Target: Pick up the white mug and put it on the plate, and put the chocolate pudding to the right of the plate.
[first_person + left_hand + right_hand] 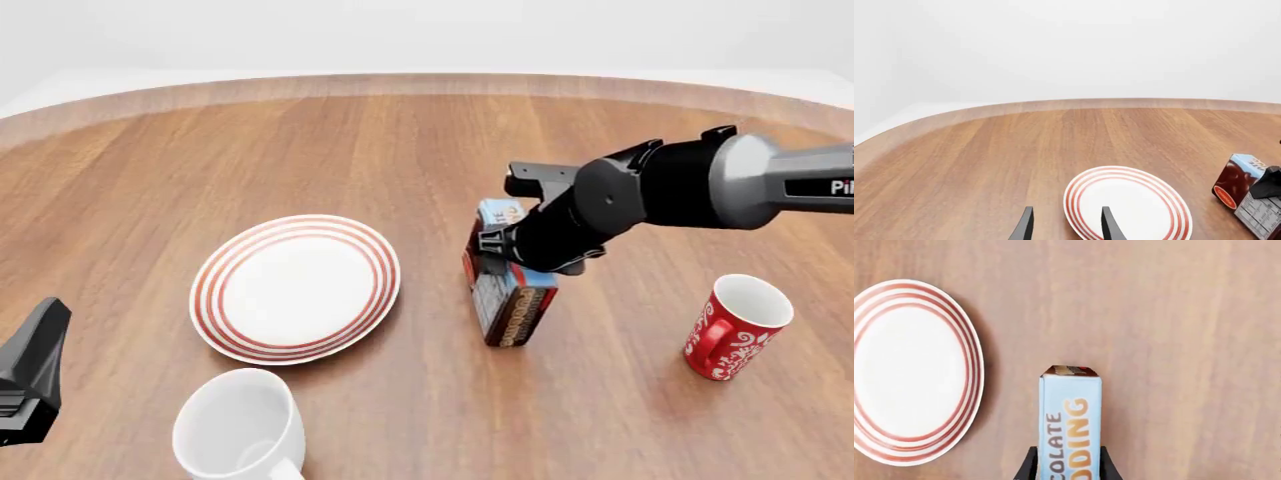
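The plate (296, 288), white with red rings, lies left of centre in the front view. Nearer than it stands the white mug (240, 428), upright and apart from both grippers. My right gripper (505, 262) is shut on the chocolate pudding (510, 298), just right of the plate. In the right wrist view its fingers (1029, 465) press both sides of the carton (1069, 420). I cannot tell whether the carton's lower end touches the table. My left gripper (1067, 209) is open and holds nothing, with the plate (1134, 205) just beyond its fingers.
A red mug with white swirls (737, 327) stands upright at the right. A dark part of the left arm (30, 375) shows at the lower left corner. The wooden table's curved far edge (427, 85) runs across the back.
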Robot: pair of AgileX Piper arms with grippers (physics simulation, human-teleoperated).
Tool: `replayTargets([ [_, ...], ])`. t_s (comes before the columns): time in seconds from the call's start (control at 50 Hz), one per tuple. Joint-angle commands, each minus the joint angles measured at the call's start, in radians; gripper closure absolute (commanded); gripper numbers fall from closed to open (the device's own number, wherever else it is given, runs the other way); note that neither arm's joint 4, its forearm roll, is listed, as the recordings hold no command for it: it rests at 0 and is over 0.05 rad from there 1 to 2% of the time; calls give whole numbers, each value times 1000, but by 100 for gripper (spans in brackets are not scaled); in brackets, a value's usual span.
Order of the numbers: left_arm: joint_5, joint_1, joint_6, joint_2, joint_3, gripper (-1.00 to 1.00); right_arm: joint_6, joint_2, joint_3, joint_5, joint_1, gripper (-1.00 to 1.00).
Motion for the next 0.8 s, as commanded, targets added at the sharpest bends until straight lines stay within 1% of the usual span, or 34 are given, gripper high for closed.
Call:
replayTargets([
  [0.02, 0, 0, 0, 0, 0, -100, 21, 4, 3, -3, -11, -100],
  [0.12, 0, 0, 0, 0, 0, -100, 3, -9, -6, 5, -17, -100],
  [0.18, 0, 0, 0, 0, 0, -100, 4, -14, -20, 14, -11, -100],
  [0.24, 0, 0, 0, 0, 0, -100, -14, -19, -33, 21, -12, -100],
  [0.26, 0, 0, 0, 0, 0, -100, -9, -21, -33, 22, -9, -100],
  [0.32, 0, 0, 0, 0, 0, -100, -17, -28, -41, 28, -13, -100],
  [0.34, 0, 0, 0, 0, 0, -100, -32, -34, -52, 37, -14, -100],
  [0.46, 0, 0, 0, 0, 0, -100, -52, -53, -88, 63, -15, -100],
  [0.8, 0, 0, 0, 0, 0, -100, -83, -103, -96, 86, -20, -100],
])
